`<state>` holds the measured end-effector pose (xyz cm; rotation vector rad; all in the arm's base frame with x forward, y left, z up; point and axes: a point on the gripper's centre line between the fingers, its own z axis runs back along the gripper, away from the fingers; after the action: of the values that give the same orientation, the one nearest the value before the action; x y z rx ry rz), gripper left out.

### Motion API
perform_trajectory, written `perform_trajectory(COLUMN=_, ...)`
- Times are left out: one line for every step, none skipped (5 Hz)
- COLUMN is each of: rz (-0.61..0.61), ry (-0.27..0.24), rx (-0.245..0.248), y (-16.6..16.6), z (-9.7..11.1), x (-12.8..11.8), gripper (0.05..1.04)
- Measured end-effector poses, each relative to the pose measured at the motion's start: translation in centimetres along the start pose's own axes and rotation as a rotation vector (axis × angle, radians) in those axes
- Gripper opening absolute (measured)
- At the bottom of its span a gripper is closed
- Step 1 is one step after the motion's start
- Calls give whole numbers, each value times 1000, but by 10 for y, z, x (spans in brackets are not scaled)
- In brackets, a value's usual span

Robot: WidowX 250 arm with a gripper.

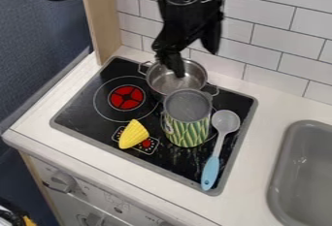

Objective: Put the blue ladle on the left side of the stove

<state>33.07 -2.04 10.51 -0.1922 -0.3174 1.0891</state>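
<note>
The black gripper (196, 63) hangs from the top edge over the metal pot, open, its two fingers apart with nothing held between them. One fingertip is low over the pot's opening; the other is higher, in front of the wall tiles. On the right side of the black stove (77, 115) lies the blue ladle (210, 171), a spoon-like tool with a grey, speckled head towards the back and a light blue handle pointing to the front edge.
A metal pot (158, 84) stands at the stove's back. In front of it is a green-patterned can (188, 132), left of the ladle. A yellow, ridged, cone-like piece (133, 134) lies at the front left. The grey sink (301, 171) is at the right.
</note>
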Motion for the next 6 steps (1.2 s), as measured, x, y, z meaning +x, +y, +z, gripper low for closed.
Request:
perform_trajectory(rz=-199, ry=88, rx=52, y=2, z=1, x=-31, gripper=1001)
perform_trajectory(rz=-336, ry=196, rx=44, y=5, z=1, x=-60, gripper=1001)
perform_trajectory(rz=-451, ry=239, rx=115, y=20, z=-2, x=-83, gripper=1001)
perform_trajectory(rz=-516, ry=311, rx=133, y=36, z=-11, x=-94, gripper=1001)
perform_trajectory(rz=-596, ry=304, rx=224, y=48, z=-28, x=-108, gripper=1001)
perform_trajectory(rz=-638, ry=305, rx=299, y=57, z=-44, x=-108, gripper=1001)
